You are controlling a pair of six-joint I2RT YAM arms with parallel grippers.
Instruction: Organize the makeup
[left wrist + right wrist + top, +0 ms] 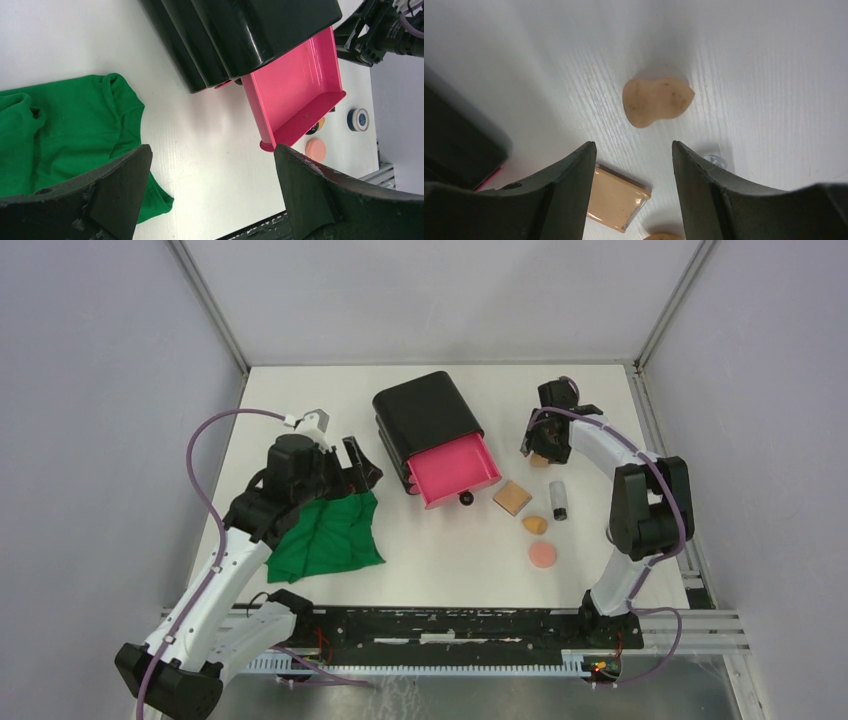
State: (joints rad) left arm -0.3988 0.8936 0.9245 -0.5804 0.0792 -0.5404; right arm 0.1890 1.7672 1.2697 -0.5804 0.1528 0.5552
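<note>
My right gripper [541, 448] [633, 145] is open and hovers just above a pale orange teardrop sponge [540, 461] [656, 101], which lies on the table ahead of the fingertips. The tan square pad [512, 497] [616, 202] lies in front of it, to the left. A second orange sponge [535, 525], a pink round puff [542, 555] [315, 148] and a grey-black tube [558, 499] lie nearby. A small round white-rimmed compact [358, 119] shows in the left wrist view. My left gripper [362, 468] [211, 150] is open and empty, beside the green cloth.
The black box [427, 416] [240, 35] stands at centre back with one pink drawer [455, 468] [300, 95] pulled open and nothing in it. The green cloth [330, 535] [65, 130] lies crumpled at the left. Grey walls close in the table.
</note>
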